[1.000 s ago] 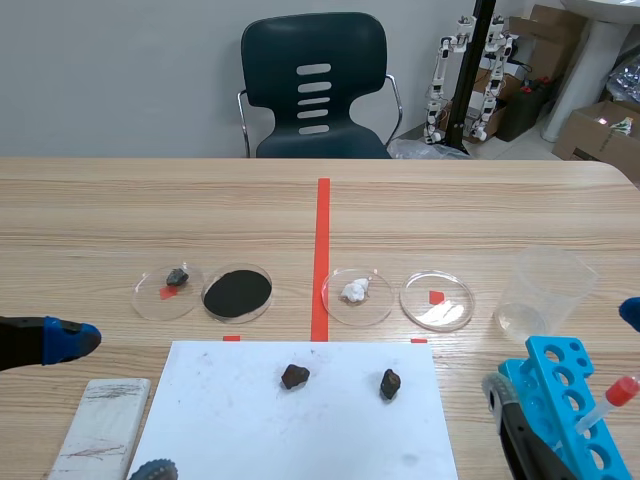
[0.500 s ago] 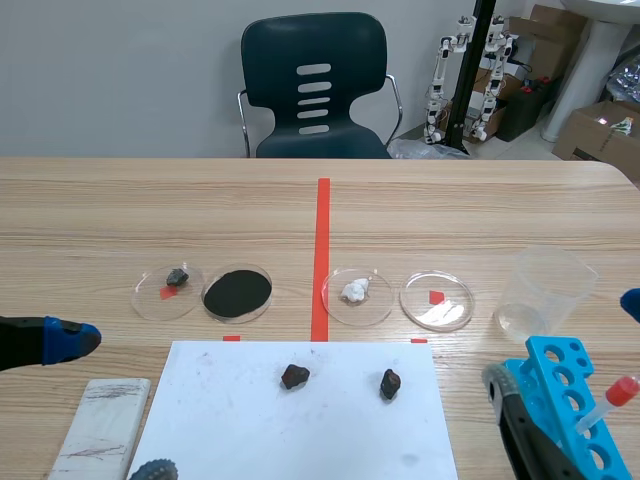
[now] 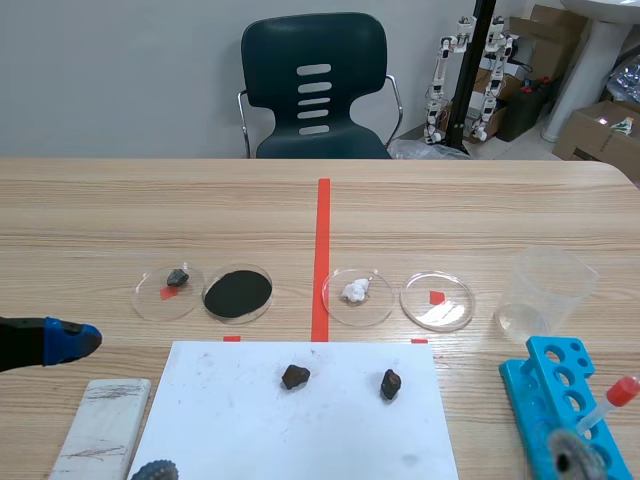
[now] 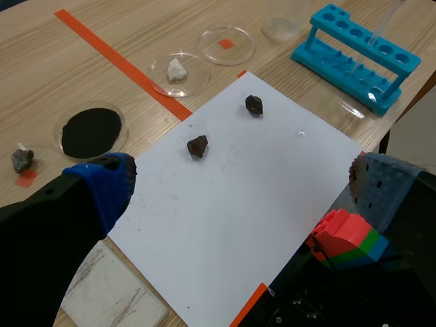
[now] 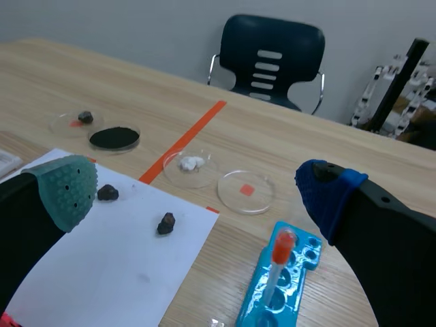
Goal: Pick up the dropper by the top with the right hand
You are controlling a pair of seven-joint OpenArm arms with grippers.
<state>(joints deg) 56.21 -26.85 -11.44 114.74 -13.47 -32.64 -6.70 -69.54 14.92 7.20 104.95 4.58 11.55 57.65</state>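
Observation:
The dropper [image 3: 605, 405], a clear tube with a red top [image 3: 624, 388], leans in the blue rack [image 3: 545, 375] at the table's front right. In the right wrist view the dropper [image 5: 278, 266] stands in the rack [image 5: 300, 248] ahead of my right gripper [image 5: 196, 185], between its fingers' line and toward the blue one. That gripper is open and holds nothing. Only one of its fingertips [image 3: 570, 462] shows in the scene view, low beside the rack. My left gripper [image 4: 242, 187] hangs open over the white sheet [image 4: 231, 197], at the front left [image 3: 112, 405].
Two dark stones [image 3: 293, 376] [image 3: 390, 384] lie on the white sheet [image 3: 300, 430]. Behind it stand several petri dishes, one with black powder [image 3: 237, 292]. A clear beaker [image 3: 545, 290] is behind the rack. A white tile [image 3: 100, 425] lies front left.
My right gripper has drawn back and down toward the table's front edge; its blue fingertip has left the scene's right edge. The dropper, rack and left arm have not moved.

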